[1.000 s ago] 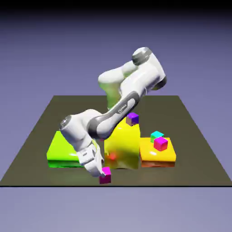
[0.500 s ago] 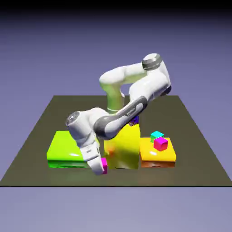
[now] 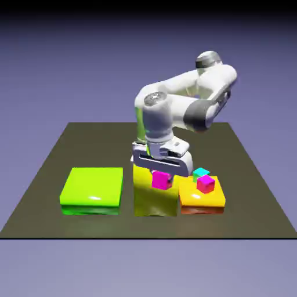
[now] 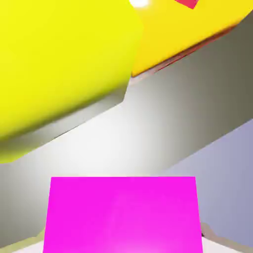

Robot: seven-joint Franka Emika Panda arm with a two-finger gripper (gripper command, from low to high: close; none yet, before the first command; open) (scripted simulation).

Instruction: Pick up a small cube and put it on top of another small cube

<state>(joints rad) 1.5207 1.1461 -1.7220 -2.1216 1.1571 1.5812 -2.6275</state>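
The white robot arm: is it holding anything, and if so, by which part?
Yes, a magenta cube, gripped by two opposite sides between the gripper's fingertips.

The exterior view stands back from the table [image 3: 35, 223] and somewhat above it, facing the white arm [image 3: 156, 119] from the side opposite its base, wide enough to take in the whole tabletop, the blocks and the backdrop [image 3: 52, 69]; the hand view sits up close on the gripper [image 3: 162, 174], looking along it and down past a magenta-pink cube [image 3: 162, 180] that fills its lower middle. Both views share that cube, the tall yellow block [image 3: 152, 200], part of the orange-yellow block [image 3: 200, 200] and some tabletop; the hand view is tilted, so the table's edge slants across it.
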